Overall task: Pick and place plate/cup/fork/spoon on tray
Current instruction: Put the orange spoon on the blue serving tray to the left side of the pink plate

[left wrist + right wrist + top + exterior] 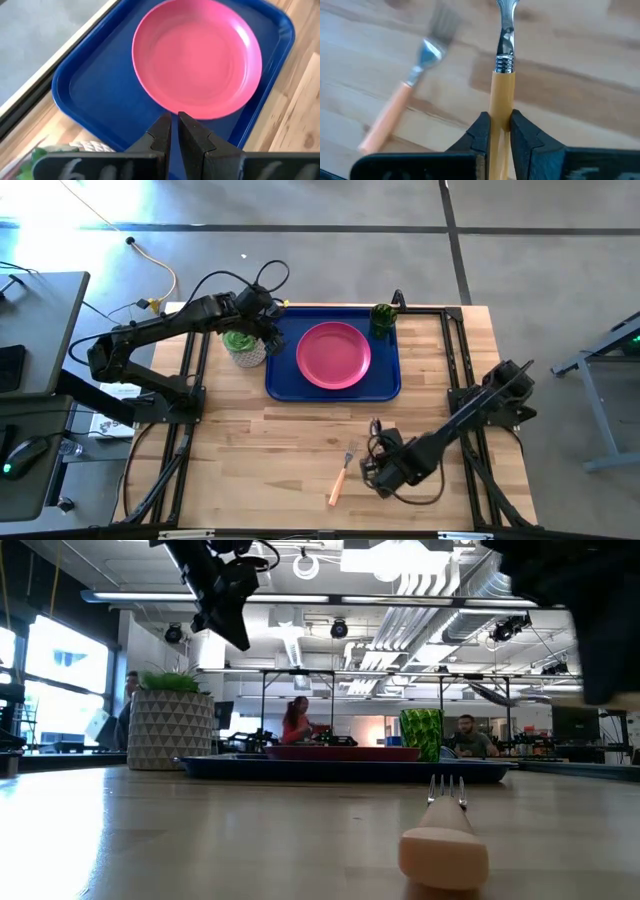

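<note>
From above, your right tool [378,470] sits at the near right of the surface [300,450], clamped on the spoon [375,430], with the fork [342,473] lying loose just to its left. The plate [334,355] is already on the tray [281,380] and the cup [383,318] sits at the tray's far right corner. Your left tool [268,318] hovers over the tray's far left corner beside a plant pot [244,347], so swing wide or you'll clip it.

Low view: the fork's handle [443,856] is right up close, and the tray rim [345,770] is a lip your spoon could catch on if you come in low.

Left wrist: the fingers [161,137] are pinched together on nothing, above the plate's [197,57] near edge.

Right wrist: the fingers [480,132] grip the spoon's handle [500,100] below the metal collar, but I'd guess it can pivot or slip out on a fast move. The fork [402,107] is close by; drag low and you'll knock it.
</note>
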Available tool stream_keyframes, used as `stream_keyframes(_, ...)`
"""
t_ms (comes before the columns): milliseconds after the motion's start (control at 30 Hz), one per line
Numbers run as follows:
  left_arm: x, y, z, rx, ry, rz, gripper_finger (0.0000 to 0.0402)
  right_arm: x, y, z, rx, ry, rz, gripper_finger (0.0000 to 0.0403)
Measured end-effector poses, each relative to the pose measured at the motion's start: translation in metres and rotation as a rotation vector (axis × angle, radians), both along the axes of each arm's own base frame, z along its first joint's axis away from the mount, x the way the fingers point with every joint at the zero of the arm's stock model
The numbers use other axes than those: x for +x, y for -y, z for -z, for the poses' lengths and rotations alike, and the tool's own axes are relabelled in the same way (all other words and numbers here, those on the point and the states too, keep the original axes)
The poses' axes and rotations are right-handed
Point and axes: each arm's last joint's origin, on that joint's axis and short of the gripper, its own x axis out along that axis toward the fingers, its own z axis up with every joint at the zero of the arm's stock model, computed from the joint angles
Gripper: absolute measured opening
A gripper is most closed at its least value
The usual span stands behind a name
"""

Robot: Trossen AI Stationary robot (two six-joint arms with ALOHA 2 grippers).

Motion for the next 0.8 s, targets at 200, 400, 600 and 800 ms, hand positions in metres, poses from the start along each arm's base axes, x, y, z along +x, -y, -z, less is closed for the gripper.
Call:
stream_keyframes(200, -0.007, 0.003, 0.0, -0.017, -0.044, -0.004, 0.0023, 0.027, 0.026, -0.021, -0.063, 0.042, -0.07, 0.0026)
stream_keyframes(400, -0.017, 0.006, -0.008, 0.003, -0.035, -0.016, 0.0023, 0.051, 0.055, -0.04, -0.125, 0.094, -0.127, 0.0026)
stream_keyframes(600, -0.026, 0.011, -0.019, 0.024, 0.006, -0.017, 0.0023, 0.074, 0.083, -0.057, -0.159, 0.171, -0.194, 0.0026)
stream_keyframes(800, -0.04, 0.019, -0.029, 0.037, 0.031, -0.018, 0.0023, 0.096, 0.099, -0.069, -0.194, 0.237, -0.246, 0.0026)
